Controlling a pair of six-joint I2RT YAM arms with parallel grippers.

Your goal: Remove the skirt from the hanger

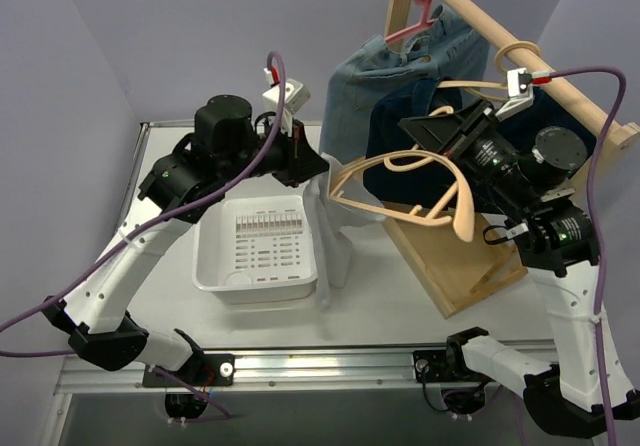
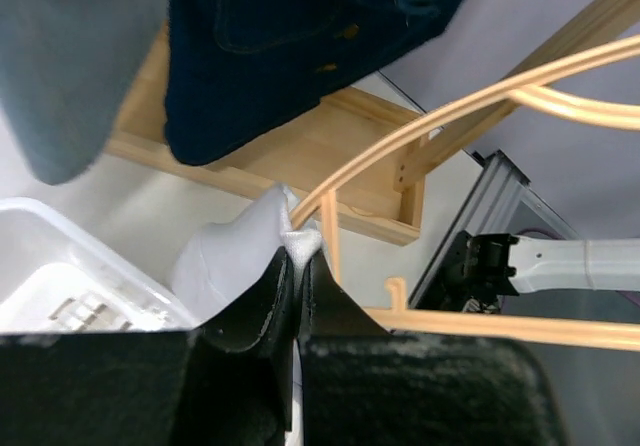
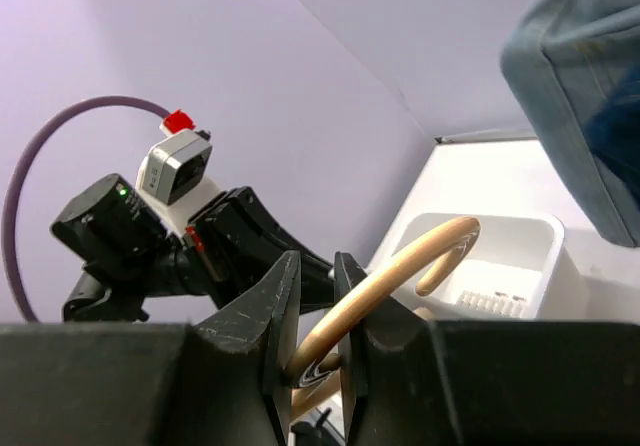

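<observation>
Left gripper [image 1: 308, 166] [image 2: 298, 261]: jaws narrow, pinching the top edge of the white skirt [image 1: 336, 231] [image 2: 228, 262]. The skirt hangs down from that pinch, between the white basket [image 1: 258, 290] on the left and the wooden rack [image 1: 462, 278] on the right. Its top touches the left end of the wooden hanger [image 1: 465, 211] [image 2: 440, 111]; whether it is hooked there cannot be told.

Right gripper [image 1: 440, 131] [image 3: 318, 276]: jaws narrow, clamped on the hanger's hook [image 3: 400, 266], holding the hanger tilted above the table. Denim garments [image 1: 400, 76] hang on the rack behind.
</observation>
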